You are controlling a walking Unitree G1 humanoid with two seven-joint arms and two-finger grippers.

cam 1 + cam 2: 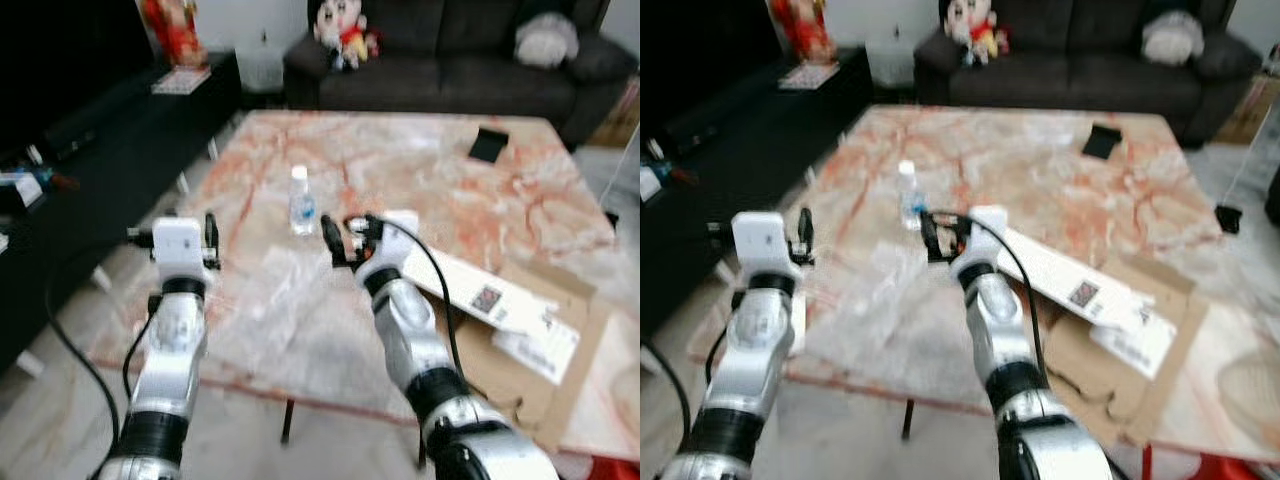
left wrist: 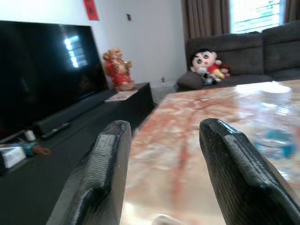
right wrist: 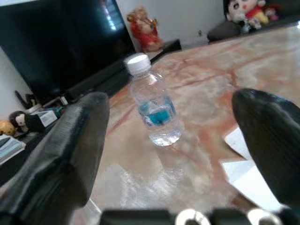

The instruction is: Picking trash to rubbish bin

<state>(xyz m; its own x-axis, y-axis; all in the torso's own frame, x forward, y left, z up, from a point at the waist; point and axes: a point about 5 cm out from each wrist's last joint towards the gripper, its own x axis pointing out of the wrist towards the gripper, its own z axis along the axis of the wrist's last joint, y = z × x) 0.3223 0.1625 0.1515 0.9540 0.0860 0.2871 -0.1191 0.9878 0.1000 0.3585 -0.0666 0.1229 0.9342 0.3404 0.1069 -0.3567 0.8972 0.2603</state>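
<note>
- Standing upright on the marble bench [image 1: 400, 160], a small clear water bottle [image 1: 302, 201] with a white cap and blue label is sitting left of centre in the left eye frame.
- The right pincer [image 1: 342, 238] is hovering over the bench just below and right of the bottle in that frame, its two black fingers [image 3: 70, 150] spread wide and gripping nothing; in the right wrist view the bottle is standing between them, well short of either finger.
- The left pincer [image 1: 210, 240] is hanging at the bench's left edge, lower left of the bottle, its fingers [image 2: 101, 168] parted with nothing between them.
- A crumpled sheet of clear plastic [image 1: 275, 290] is lying on the bench between the two arms.
- A long white box [image 1: 470, 290] is lying on flattened brown cardboard [image 1: 540, 370] at the lower right.
- A small black square item [image 1: 488, 144] is resting on the bench toward the upper right.
- A dark sofa [image 1: 450, 60] with a stuffed doll [image 1: 340, 30] is running across the top of the frame, and a black TV cabinet [image 1: 110, 140] is occupying the left side.
</note>
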